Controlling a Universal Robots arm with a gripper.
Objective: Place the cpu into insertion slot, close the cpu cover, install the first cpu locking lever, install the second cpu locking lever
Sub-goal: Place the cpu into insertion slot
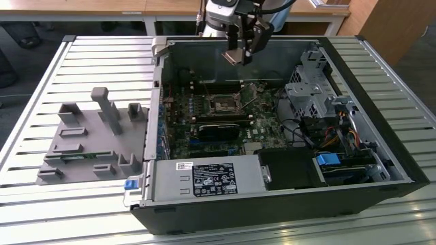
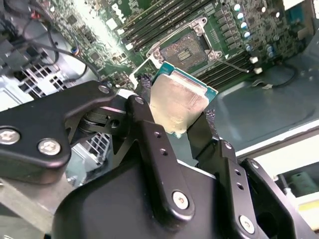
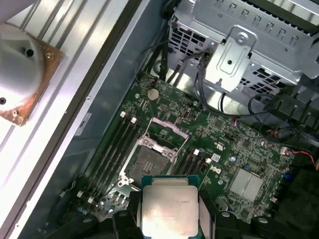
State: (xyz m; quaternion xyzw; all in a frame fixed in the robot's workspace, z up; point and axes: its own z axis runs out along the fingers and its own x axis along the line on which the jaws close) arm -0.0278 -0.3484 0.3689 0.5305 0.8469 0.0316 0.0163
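My gripper (image 1: 238, 51) hangs above the open computer case, shut on the cpu (image 1: 234, 56). In both wrist views the cpu (image 2: 178, 102) (image 3: 169, 209) shows its silver-grey top, pinched by two edges between the black fingers (image 2: 144, 97). The insertion slot (image 1: 223, 103) lies on the green board below the gripper and towards the case's far wall. The slot (image 3: 148, 162) (image 2: 187, 50) is dark, uncovered and holds nothing. The cpu cover (image 3: 168, 129) stands swung up at the slot's edge.
A black case wall (image 1: 272, 204) rings the board. A silver drive cage (image 1: 310, 92) with cables stands at the exterior view's right, and a labelled power supply (image 1: 204, 178) lies in front. A grey fixture (image 1: 89, 138) rests on the slatted table at the left.
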